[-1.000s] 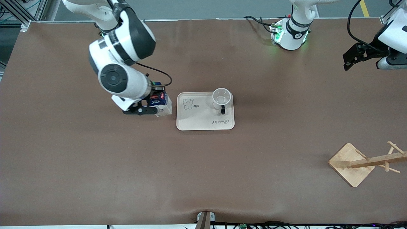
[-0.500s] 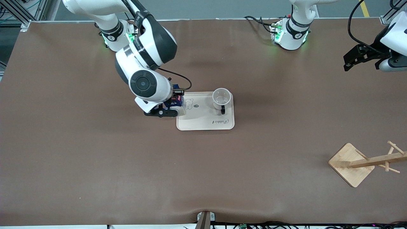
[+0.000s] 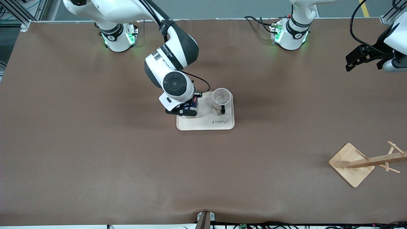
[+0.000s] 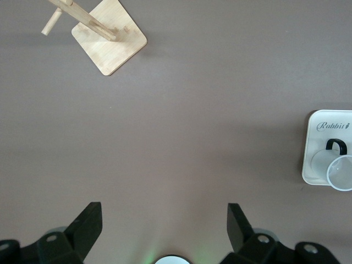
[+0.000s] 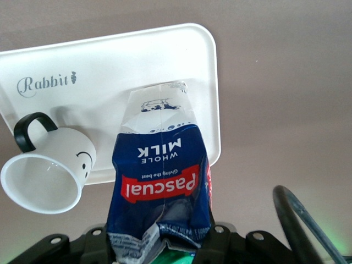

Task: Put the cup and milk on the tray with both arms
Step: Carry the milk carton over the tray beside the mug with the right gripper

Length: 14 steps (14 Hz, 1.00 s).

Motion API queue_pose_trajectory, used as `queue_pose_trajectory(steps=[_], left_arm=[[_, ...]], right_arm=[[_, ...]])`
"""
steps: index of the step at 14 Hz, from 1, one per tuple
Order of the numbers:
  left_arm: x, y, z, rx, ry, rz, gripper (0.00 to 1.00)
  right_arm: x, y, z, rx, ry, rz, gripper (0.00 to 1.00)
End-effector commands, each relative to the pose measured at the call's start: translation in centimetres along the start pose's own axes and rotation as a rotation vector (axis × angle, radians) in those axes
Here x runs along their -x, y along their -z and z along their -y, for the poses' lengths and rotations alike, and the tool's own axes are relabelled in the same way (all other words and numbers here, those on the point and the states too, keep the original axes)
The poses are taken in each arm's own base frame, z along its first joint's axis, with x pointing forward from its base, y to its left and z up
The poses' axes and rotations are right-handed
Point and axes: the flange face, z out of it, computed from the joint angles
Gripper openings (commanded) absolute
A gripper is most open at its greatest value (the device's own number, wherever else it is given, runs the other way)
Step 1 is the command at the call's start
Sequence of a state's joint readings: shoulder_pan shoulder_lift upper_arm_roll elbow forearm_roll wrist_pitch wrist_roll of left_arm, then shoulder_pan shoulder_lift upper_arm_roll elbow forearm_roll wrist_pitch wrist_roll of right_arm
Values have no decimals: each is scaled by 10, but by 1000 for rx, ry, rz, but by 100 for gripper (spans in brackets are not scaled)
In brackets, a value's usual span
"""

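The cream tray lies mid-table. The white cup stands upright on it, at the end toward the left arm, black handle toward the front camera. In the right wrist view the cup shows its smiley face. My right gripper is shut on the dark-blue milk carton and holds it over the tray's other end. The right wrist view shows the milk gripped at its top, pale lower sides above the tray. My left gripper is open and empty, waiting high over the table's edge at the left arm's end.
A wooden rack with a square base lies near the front camera at the left arm's end; it also shows in the left wrist view. The arm bases stand along the table's back edge.
My right gripper has carried the milk from beside the tray to over the tray's end nearest the right arm. The cup and left arm have stayed nearly still.
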<state>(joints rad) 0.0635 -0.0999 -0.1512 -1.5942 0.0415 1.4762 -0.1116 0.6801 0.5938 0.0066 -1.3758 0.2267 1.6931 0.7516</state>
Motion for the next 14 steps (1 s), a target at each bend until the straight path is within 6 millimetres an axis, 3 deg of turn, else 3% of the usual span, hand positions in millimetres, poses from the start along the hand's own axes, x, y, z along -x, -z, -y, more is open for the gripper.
queue_pose_trajectory(steps=[1, 5, 6, 8, 14], left_arm=[[7, 5, 0, 21, -10, -9, 100], [7, 6, -2, 19, -13, -11, 100], [8, 7, -4, 19, -16, -13, 100], [8, 7, -5, 19, -17, -14, 100], [7, 9, -5, 20, -19, -21, 100]], right_arm=[[-4, -4, 7, -7, -29, 7, 0], [-7, -11, 9, -3, -33, 0, 2], [-9, -12, 8, -3, -35, 0, 15], [-8, -15, 11, 2, -28, -14, 99], [-9, -13, 11, 2, -21, -29, 100]])
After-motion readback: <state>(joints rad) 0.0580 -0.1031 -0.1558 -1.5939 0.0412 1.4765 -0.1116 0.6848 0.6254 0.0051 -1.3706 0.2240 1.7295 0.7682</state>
